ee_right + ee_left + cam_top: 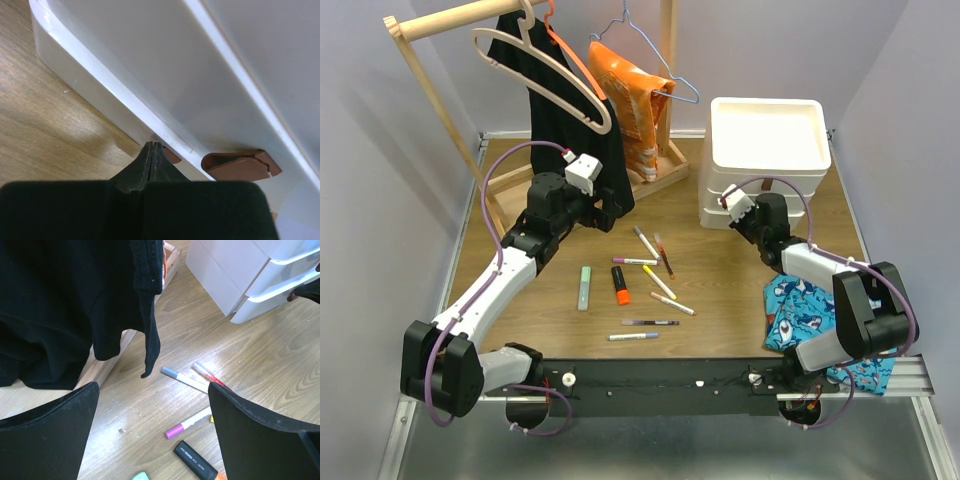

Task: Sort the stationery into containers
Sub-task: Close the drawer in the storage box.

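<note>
Pens, axis: purple-capped marker (187, 423) slants across the gap of the left pincer (152, 390); grey-capped white pen (182, 379) slants just beyond it
Highlighters, axis: orange highlighter (619, 284) and pale green highlighter (584, 287) run near-to-far, side by side
Look: thin white bodies, coloured caps; orange one black-capped
Place: on the worktop (720, 285), below and ahead of the left pincer
Left pincer: spread wide, empty
Right pincer (151, 150): shut tight on nothing; tip at the front lip of the white drawer unit (125, 65), beside a brown pull tab (240, 165)
</note>
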You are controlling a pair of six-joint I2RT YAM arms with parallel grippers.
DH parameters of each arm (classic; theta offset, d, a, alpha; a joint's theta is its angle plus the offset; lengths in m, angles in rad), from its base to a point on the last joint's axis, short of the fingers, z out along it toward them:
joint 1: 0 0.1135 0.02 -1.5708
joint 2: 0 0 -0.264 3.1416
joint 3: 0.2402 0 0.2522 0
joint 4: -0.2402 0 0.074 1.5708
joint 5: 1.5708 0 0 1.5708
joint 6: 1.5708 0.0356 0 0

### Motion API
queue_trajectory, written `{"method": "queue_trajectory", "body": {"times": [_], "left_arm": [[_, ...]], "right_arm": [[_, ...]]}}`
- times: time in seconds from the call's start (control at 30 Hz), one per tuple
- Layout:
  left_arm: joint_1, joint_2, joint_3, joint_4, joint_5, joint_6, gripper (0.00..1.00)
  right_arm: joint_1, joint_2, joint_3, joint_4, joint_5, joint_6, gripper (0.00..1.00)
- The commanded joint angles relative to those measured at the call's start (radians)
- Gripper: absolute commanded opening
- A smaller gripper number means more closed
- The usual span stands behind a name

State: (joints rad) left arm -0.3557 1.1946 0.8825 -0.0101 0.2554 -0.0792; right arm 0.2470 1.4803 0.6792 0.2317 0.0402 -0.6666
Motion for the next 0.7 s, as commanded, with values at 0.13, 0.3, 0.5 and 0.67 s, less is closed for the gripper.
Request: {"method": "queue_trajectory", "body": {"times": [0.13,0.3,0.5,0.67], "left_arm": [[-0.003,-0.02,0.003,-0.008,0.005,0.005,0.99],[-0.002,-0.049,-0.005,-0.01,0.008,0.001,0.99],[-0.002,-0.059,-0.014,0.006,0.015,-0.008,0.99],[-0.003,-0.038,0.009,0.032,0.041,-0.04,0.99]], "right_arm": [[-0.003,-0.026,-0.004,0.003,0.032,-0.002,0.01],[-0.003,-0.204,0.101,-0.359,-0.008,0.195,0.01],[-0.005,-0.379,0.217,-0.684,-0.137,0.59,0.55],[-0.101,-0.45,0.264,-0.727,-0.302,0.778,0.68]]}}
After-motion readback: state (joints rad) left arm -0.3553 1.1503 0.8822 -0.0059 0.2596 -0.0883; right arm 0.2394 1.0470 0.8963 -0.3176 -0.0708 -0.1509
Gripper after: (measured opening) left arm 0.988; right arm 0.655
